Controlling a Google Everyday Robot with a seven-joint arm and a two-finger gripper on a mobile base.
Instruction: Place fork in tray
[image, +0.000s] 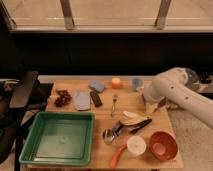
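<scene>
The wooden table (100, 112) is being viewed from the front, with a dark window wall behind it.

1. Gripper. The gripper (149, 106) is being held well above the right side of the table, at the end of the white arm (175, 92) that is being extended in from the right. It is being kept well apart from the fork, with nothing seen in its grasp. Whether it is released or clenched cannot be told.

2. Fork. The fork (114, 104) is being left flat on the table near its middle, lengthwise from back to front. It is being flanked by the black bar (96, 98) on the left and by the arm on the right. An orange cup (116, 82) is standing just behind it. It is lying outside the tray.

3. Tray. The tray (60, 141) is being kept at the front left corner of the table, with nothing seen inside it. It is lying apart from the fork, to the front and left of it.

4. Other items. A scoop (112, 134) and a knife (141, 125) are lying in front of the fork. A white cup (136, 145) and a red-orange bowl (163, 145) are standing at the front right.
</scene>
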